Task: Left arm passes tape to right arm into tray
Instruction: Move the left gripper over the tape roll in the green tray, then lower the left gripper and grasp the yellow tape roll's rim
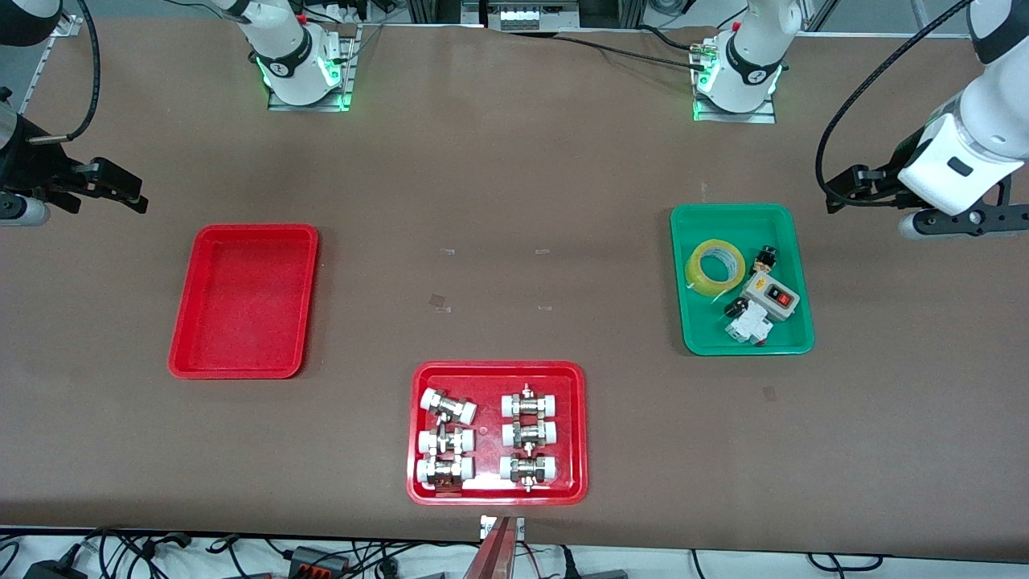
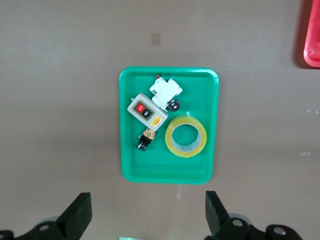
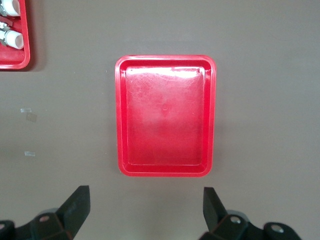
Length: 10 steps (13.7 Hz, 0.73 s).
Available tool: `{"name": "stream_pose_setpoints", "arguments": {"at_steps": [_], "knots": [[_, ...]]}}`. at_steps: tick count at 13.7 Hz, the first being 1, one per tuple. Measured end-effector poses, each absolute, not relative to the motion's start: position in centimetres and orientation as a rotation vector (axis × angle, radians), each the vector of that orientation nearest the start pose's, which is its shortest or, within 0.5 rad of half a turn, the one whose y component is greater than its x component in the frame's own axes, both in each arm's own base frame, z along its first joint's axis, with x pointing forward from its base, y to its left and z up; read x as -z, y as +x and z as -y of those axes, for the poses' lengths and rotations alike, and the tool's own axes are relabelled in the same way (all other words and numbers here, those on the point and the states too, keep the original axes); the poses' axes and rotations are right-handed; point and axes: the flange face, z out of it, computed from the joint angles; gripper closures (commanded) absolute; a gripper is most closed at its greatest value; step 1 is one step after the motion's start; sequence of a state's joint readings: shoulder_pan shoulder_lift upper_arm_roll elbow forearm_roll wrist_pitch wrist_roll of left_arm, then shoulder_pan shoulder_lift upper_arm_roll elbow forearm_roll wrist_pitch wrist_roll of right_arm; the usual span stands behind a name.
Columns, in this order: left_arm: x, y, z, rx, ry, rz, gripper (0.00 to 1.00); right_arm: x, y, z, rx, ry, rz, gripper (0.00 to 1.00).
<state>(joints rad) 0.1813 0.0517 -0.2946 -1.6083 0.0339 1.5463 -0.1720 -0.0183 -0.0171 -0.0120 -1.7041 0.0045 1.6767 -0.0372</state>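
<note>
The yellow tape roll (image 1: 715, 267) lies flat in the green tray (image 1: 687, 322), at the end nearer the robots' bases; it also shows in the left wrist view (image 2: 186, 136). My left gripper (image 1: 842, 191) is open and empty, held over the bare table beside the green tray (image 2: 125, 150), toward the left arm's end. Its own view shows it (image 2: 148, 210) with the jaws wide apart. The narrow red tray (image 1: 241, 301) is empty, as the right wrist view (image 3: 165, 115) also shows. My right gripper (image 1: 120, 189) is open and empty over the table beside that tray, and shows in its own view (image 3: 145, 205).
The green tray also holds a grey switch box (image 1: 770, 296), a white breaker (image 1: 748, 328) and small black parts. A wider red tray (image 1: 498, 370) with several metal fittings sits nearest the front camera, mid-table. Cables lie along the table's front edge.
</note>
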Motion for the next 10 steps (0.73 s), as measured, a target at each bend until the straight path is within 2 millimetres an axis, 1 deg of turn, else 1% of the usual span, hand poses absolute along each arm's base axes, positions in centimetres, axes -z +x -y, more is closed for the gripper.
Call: {"name": "stream_pose_setpoints", "arguments": {"at_steps": [1,2,3,4,5,6,7,8,9,10], "knots": [[-56.7,56.7,6.1,-0.174,-3.107,0.074,0.0,-58.0,55.5,1.6,-0.015,-3.137,0.011,0.0],[-54.9,57.5,6.4,-0.2,-3.112,0.06,0.0,-57.9,55.5,1.6,-0.016,-3.137,0.011,0.0],[-52.3,58.6,6.7,-0.23,-3.12,0.05,0.0,-57.9,55.5,1.6,-0.018,-3.136,0.011,0.0],[-49.3,59.8,6.9,-0.247,-3.132,0.042,0.0,-57.7,55.6,1.6,-0.022,-3.136,0.012,0.0],[-45.8,60.8,7.0,-0.255,-3.144,0.038,0.0,-57.6,55.6,1.6,-0.026,-3.136,0.012,0.0],[-42.3,61.2,7.2,-0.257,-3.153,0.034,0.0,-57.5,55.7,1.6,-0.028,-3.136,0.012,0.0],[-39.0,60.9,7.5,-0.265,-3.158,0.027,0.0,-57.5,55.7,1.6,-0.029,-3.136,0.013,0.0],[-36.1,60.1,7.9,-0.285,-3.158,0.017,0.0,-57.5,55.7,1.6,-0.028,-3.136,0.013,0.0],[-34.0,59.0,8.2,-0.313,-3.153,0.005,0.0,-57.4,55.8,1.6,-0.027,-3.136,0.013,0.0],[-32.5,58.0,8.4,-0.338,-3.148,-0.001,0.0,-57.4,55.8,1.6,-0.028,-3.136,0.013,0.0]]}}
